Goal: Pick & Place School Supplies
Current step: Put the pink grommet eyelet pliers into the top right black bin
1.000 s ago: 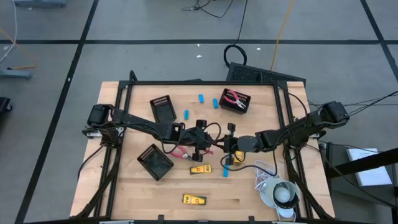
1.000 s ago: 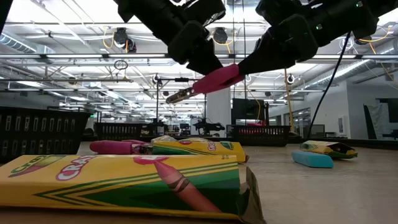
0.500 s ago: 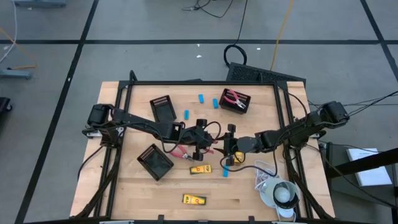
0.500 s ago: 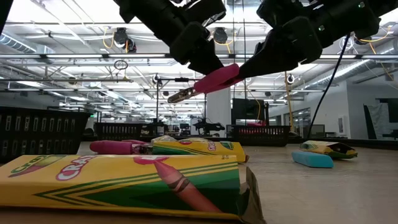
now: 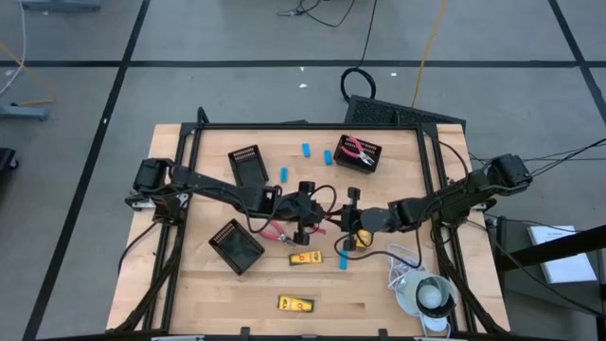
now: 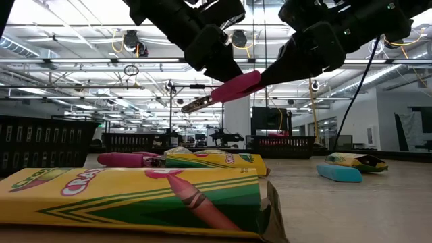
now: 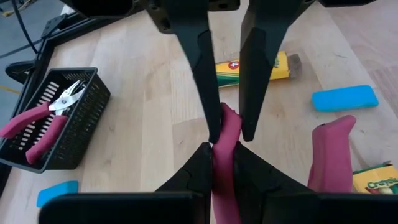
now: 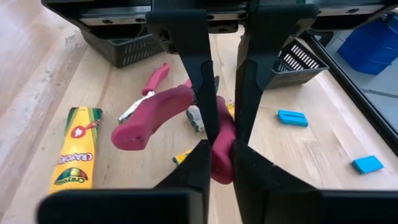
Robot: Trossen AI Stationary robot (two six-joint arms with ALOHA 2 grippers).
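Note:
Pink-handled pliers [image 6: 229, 89] hang in the air over the table's middle, with their pale metal tip [image 6: 192, 103] pointing away from both grippers. My left gripper [image 5: 315, 217] and my right gripper [image 5: 344, 223] face each other, both shut on one handle. The second handle [image 8: 148, 119] sticks out free. Another pair of pliers [image 5: 275, 230] lies flat on the table by the left gripper. Three yellow crayon boxes [image 5: 305, 257] [image 5: 295, 304] and several blue erasers [image 5: 344, 260] lie on the wood. My left gripper pinches one pink handle [image 7: 224, 163] of the pliers between its two fingers, slanting down from the table's left. The pliers are lifted clear of the table. My right gripper pinches the same handle near its free end [image 8: 221, 148] between its two fingers, slanting down from the table's right, just beyond the left gripper's fingertips [image 8: 205, 99].
Three black slotted trays stand on the table: one at far left [image 5: 248, 163], one near left [image 5: 237, 244], and one at far right [image 5: 361, 152] holding pink pliers. A white cord and a round grey-white object [image 5: 426, 294] lie at the near right corner.
The right arm has shifted slightly downward in the low view. The pliers and the left gripper have stayed where they were.

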